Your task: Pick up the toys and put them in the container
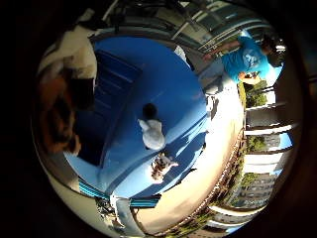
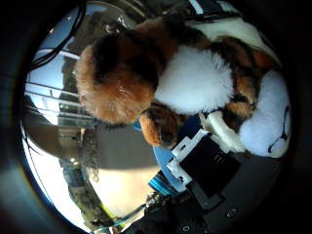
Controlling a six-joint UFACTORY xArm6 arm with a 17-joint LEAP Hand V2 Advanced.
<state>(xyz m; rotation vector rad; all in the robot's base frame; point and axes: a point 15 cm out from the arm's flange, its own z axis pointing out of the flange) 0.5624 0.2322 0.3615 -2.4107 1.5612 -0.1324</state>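
Robot hand (image 2: pixel 209 161) curled around brown-and-white plush tiger (image 2: pixel 161 83) filling frame's upper half, above blue table (image 1: pixel 168 84); loose grip risks dropping it short of container.

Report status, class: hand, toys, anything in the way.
Hand shut on plush tiger, held close to palm. Two small toys lie on blue table. Container seen. Nothing blocking.

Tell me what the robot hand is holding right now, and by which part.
The robot hand holds a plush tiger toy, which fills the thumb-side view close against the palm. A finger presses near its white belly; the exact part gripped cannot be told.
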